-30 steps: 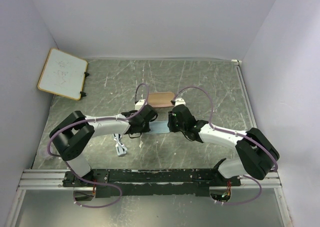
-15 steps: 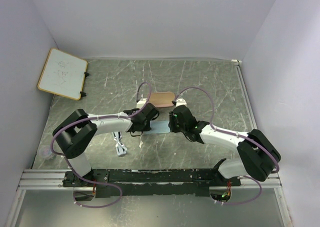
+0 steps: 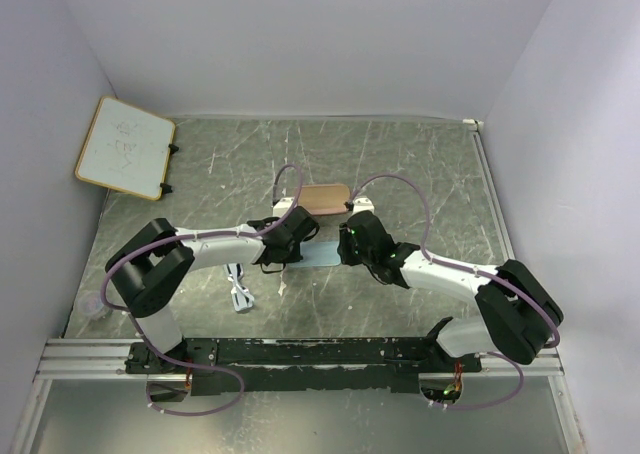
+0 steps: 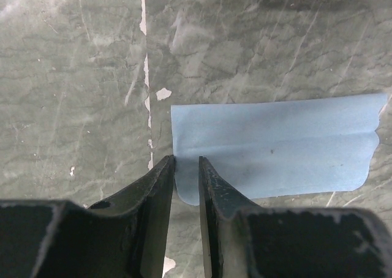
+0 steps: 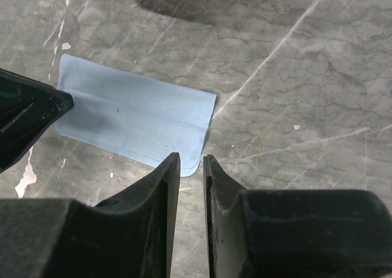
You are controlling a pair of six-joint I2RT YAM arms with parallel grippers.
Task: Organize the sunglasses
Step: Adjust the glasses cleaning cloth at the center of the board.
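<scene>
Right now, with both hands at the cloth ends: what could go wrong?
The left hand and right hand hover with narrow gaps at opposite ends of the folded cloth; closing may catch only one layer.
An uneven pull could drag it into the case just beyond.
The sunglasses lie beside the left arm; a sweep back could knock them.

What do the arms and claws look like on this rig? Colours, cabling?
The left arm and right arm have white links, bulky black joints. A thin purple cable loops loosely along each. The left claw and right claw are matte black, two flat tapered fingers with scuffed edges. No markings legible.
</scene>
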